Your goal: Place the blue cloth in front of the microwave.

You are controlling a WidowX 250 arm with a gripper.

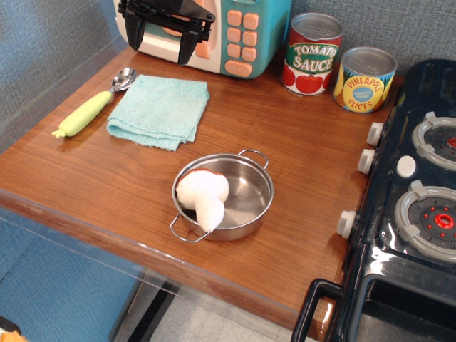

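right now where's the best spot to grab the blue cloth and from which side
Probably from straight above, pinching the blue cloth at its near right corner: it lies flat and folded, so layered edges there give the open gripper something to bite.

Views: one only, so no part of the scene is shared between cameras.
Position: above the table's point(299, 149) near edge, off its front corner, clear of the arm.
Facing: steeply downward and toward the back wall point(399, 21).
Nearness: middling; the wooden top fills most of the picture, and the pot point(223, 197) sits near centre.
Top edge: cuts off the microwave point(246, 35) and the gripper point(162, 41) hanging before it.
Right edge: cuts the stove point(413, 214) partway.
Bottom: takes in the floor below the table's front edge.
Left: the side wall runs down that margin, beside the spoon point(92, 105) and cloth point(160, 110).
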